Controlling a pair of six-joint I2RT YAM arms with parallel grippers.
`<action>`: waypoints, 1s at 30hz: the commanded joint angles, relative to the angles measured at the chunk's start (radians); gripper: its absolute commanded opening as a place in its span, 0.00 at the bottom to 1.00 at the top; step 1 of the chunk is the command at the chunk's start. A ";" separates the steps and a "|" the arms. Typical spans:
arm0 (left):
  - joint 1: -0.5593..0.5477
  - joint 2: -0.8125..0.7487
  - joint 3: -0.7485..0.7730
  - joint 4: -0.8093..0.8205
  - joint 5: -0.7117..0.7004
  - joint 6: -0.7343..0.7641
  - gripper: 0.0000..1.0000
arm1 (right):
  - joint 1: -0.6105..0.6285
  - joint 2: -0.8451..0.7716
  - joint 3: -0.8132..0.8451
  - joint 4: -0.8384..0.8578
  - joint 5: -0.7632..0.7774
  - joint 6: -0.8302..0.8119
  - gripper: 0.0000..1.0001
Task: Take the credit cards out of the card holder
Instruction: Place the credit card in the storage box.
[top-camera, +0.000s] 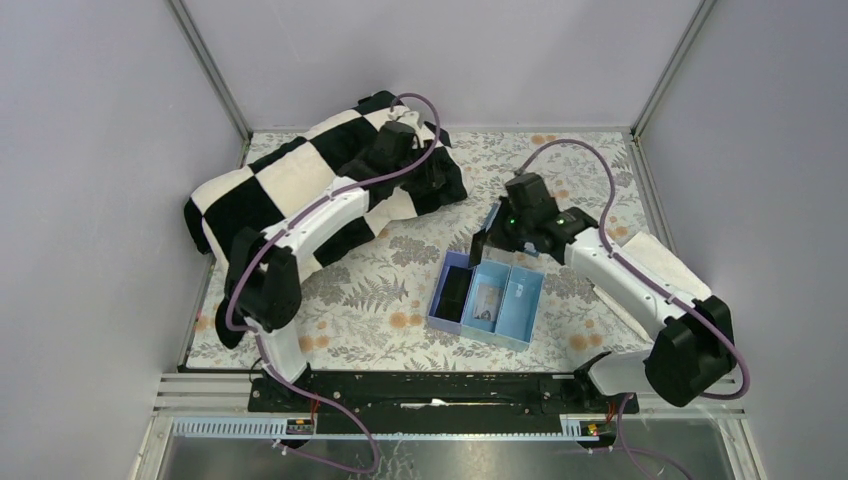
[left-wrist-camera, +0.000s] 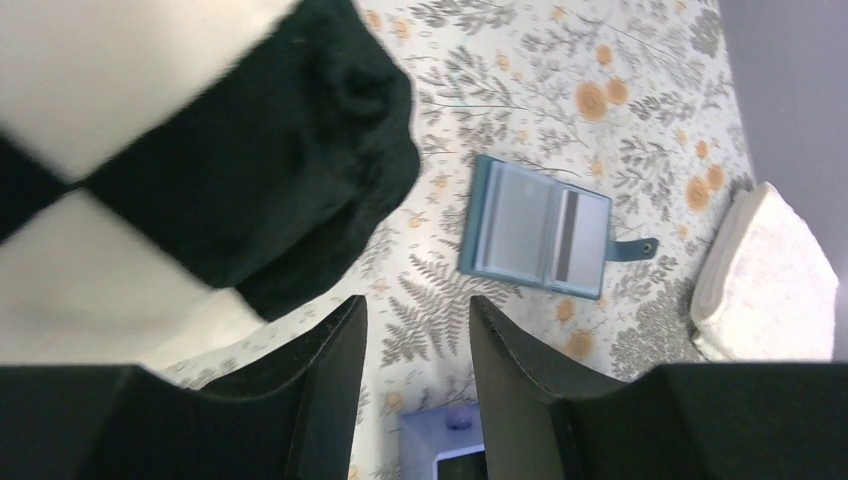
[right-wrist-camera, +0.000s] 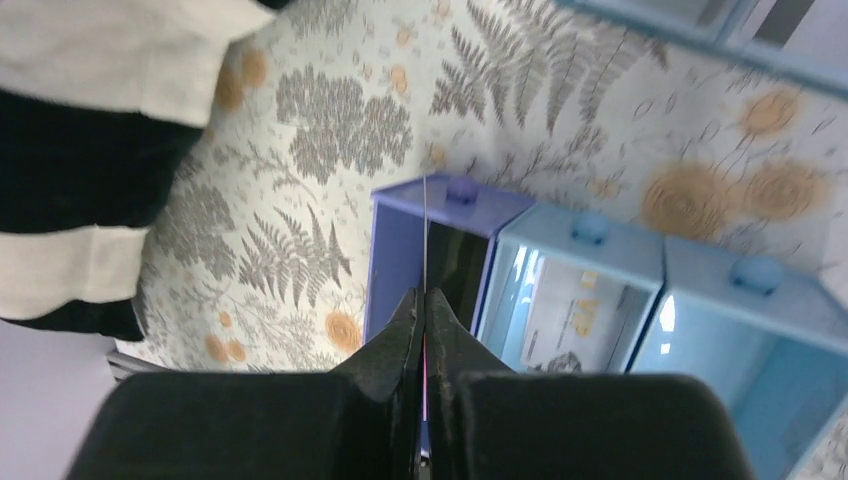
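A checked blanket (top-camera: 320, 185) lies at the back left of the flowery table (top-camera: 380, 300). A white cloth (left-wrist-camera: 770, 270) is on the right and a blue tray (top-camera: 487, 297) in the middle. The card holder (left-wrist-camera: 540, 228) lies open and flat, a little past the left gripper (left-wrist-camera: 418, 350), whose jaws are half open and hold nothing. The right gripper (right-wrist-camera: 424, 297) pinches a thin card (right-wrist-camera: 425, 220) on its edge, just over the tray's purple end box.
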 joint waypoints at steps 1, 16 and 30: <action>0.022 -0.121 -0.057 -0.049 -0.113 -0.002 0.47 | 0.137 0.031 0.091 -0.174 0.203 0.115 0.00; 0.027 -0.186 -0.079 -0.140 -0.224 0.015 0.48 | 0.330 0.271 0.263 -0.342 0.331 0.165 0.00; 0.051 -0.192 -0.086 -0.162 -0.244 0.031 0.48 | 0.393 0.412 0.364 -0.443 0.468 0.197 0.01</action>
